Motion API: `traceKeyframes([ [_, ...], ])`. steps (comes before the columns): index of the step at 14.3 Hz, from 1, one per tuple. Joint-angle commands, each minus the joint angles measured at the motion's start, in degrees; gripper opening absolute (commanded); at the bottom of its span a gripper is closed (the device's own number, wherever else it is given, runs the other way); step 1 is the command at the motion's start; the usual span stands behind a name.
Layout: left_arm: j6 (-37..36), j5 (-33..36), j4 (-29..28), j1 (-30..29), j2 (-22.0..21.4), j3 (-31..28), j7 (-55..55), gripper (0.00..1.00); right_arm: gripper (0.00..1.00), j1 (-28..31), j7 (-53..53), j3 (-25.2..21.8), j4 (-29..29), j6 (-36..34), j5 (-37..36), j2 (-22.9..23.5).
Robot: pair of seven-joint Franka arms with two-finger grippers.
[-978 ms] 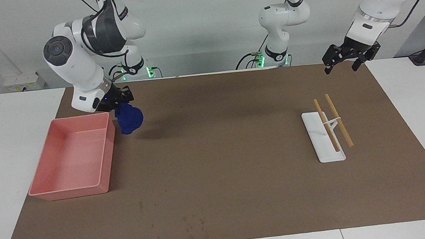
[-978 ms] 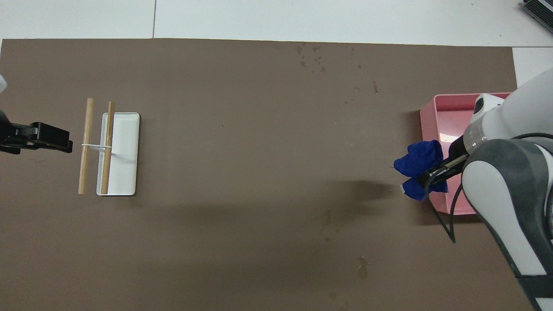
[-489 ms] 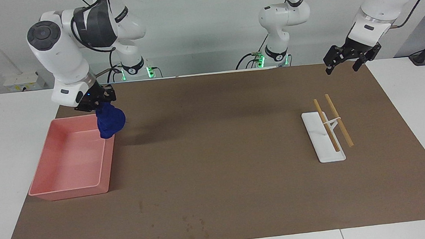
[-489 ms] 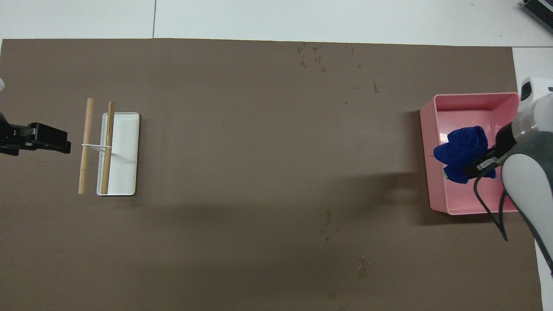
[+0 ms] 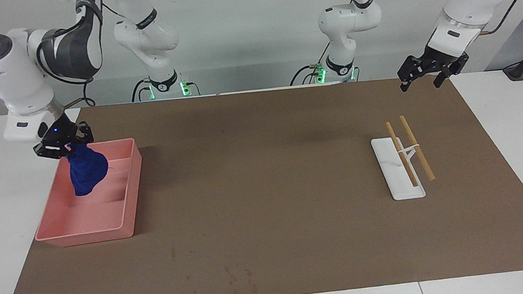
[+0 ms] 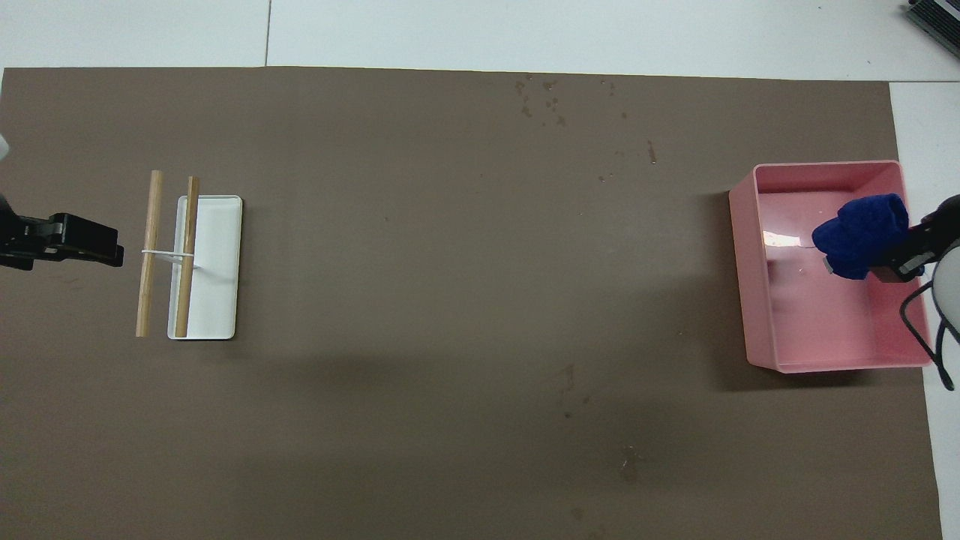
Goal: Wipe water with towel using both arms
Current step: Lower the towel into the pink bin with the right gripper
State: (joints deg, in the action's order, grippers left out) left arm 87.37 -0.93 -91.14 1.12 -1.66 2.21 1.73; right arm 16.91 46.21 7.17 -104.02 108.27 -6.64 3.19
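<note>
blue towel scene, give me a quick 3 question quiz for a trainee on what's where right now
1. True or false: the right gripper is shut on the towel.
2. What is the towel hanging over?
A. the pink tray
B. the white stand
C. the brown mat
3. Fill in: the left gripper hangs open above the mat's edge, at the same end of the table as the white stand with two wooden ____.

Key
1. True: the towel hangs bunched from its closed fingertips.
2. A
3. sticks
</note>
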Motion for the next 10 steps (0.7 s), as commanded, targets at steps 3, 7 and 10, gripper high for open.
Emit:
traceKeyframes([
  [3, 0.43, 0.57, -1.85, 0.02, -1.68, 0.07, 0.56, 1.00, 0.00, 1.28, 1.08, 0.83, -2.75, 9.82, -1.10, 5.16],
  [7, 0.43, 0.57, -1.85, -0.07, -1.68, 0.07, 0.56, 1.00, 0.00, 3.22, 1.69, 0.92, -9.27, 17.15, -0.83, 5.07],
  [10, 0.43, 0.57, -1.85, 0.02, -1.68, 0.07, 0.56, 1.00, 0.94, 3.48, 2.39, 0.92, -9.18, 16.88, -0.83, 4.98],
])
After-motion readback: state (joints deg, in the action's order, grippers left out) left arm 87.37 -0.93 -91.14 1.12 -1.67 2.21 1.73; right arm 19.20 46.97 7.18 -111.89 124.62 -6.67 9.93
